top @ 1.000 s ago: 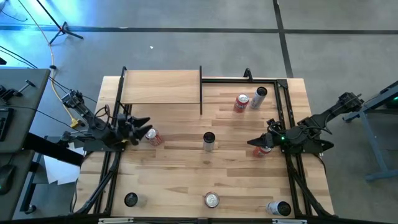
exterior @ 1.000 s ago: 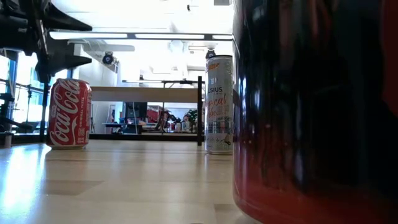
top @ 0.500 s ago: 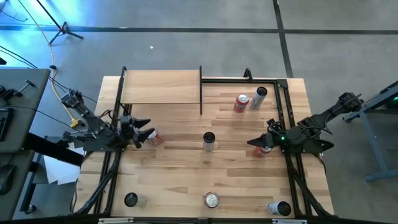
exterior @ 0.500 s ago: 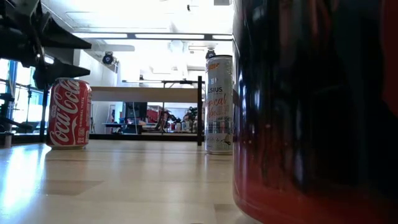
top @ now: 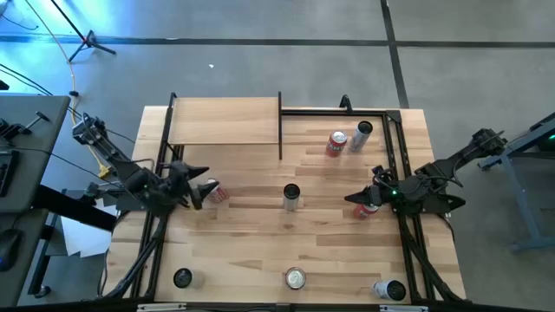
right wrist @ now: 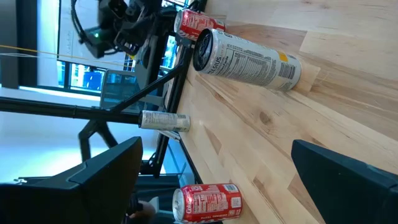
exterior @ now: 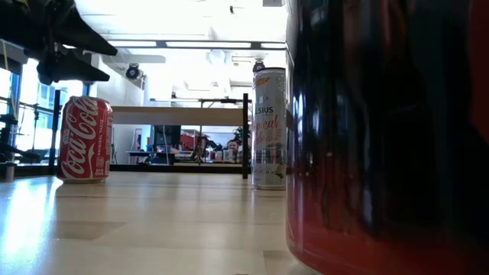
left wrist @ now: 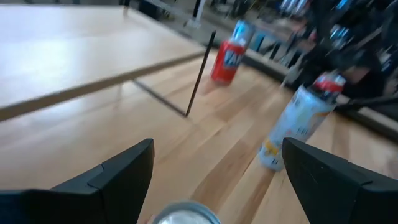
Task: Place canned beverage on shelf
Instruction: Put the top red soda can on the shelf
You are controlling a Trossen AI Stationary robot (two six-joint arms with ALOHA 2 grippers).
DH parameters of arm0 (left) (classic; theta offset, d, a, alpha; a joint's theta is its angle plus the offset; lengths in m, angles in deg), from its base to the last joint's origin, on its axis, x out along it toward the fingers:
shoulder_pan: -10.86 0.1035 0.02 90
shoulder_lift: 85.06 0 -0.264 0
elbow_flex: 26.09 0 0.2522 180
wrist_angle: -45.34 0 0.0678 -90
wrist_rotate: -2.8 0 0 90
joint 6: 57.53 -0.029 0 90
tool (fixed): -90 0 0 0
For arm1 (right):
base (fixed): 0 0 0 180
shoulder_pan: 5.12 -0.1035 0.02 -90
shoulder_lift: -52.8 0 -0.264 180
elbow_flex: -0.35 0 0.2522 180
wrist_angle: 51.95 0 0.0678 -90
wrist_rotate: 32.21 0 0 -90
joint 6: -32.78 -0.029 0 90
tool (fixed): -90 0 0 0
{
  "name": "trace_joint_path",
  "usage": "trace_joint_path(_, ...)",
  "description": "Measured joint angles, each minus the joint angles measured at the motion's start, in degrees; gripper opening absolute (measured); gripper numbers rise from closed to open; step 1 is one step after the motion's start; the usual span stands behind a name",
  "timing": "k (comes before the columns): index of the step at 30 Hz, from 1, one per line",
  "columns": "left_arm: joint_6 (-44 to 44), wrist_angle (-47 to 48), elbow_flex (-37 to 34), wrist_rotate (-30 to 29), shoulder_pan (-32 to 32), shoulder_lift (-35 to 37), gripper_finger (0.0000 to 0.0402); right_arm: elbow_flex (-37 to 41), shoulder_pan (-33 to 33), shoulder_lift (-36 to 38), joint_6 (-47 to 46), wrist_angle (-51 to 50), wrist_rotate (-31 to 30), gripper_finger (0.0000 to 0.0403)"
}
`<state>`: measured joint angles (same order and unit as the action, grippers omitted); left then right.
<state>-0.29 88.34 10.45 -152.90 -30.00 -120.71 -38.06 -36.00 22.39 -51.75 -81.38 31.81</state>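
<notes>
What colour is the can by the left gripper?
Red Coca-Cola can with white lettering, clearest in the low view.

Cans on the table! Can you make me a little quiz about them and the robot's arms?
1. True or false: a can already stands on the shelf.
2. Pick one: which gripper is right by the Coke can? A) the left gripper B) the one on the other arm C) neither
3. Fill in: the right gripper has its fingers ____ (open or shut).

Key: 1 false, the shelf is bare. 2 A. 3 open.
</notes>
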Motion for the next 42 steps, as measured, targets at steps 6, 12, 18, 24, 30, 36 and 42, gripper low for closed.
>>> trace_joint_path(6,12.8,16.7,11.7,7.9,4.1,-11.9,0.0330,0.0,0.0,0.0,0.0,0.0,0.0,0.0400)
trace_joint_path(12,25.3,28.3,21.6,13.3,8.4,-19.6,0.0330,0.0,0.0,0.0,0.0,0.0,0.0,0.0400)
trace_joint_path(18,37.8,32.4,24.2,24.9,13.7,-21.8,0.0330,0.0,0.0,0.0,0.0,0.0,0.0,0.0400)
trace_joint_path(24,48.0,37.2,23.9,40.4,18.8,-21.8,0.0330,0.0,0.0,0.0,0.0,0.0,0.0,0.0400)
trace_joint_path(30,50.2,36.3,23.9,45.2,21.3,-21.5,0.0330,0.0,0.0,0.0,0.0,0.0,0.0,0.0400)
trace_joint_path(36,48.4,32.6,24.4,44.1,21.4,-21.5,0.0330,0.0,0.0,0.0,0.0,0.0,0.0,0.0400)
trace_joint_path(42,47.4,32.0,25.8,44.7,21.4,-22.6,0.0330,0.0,0.0,0.0,0.0,0.0,0.0,0.0400)
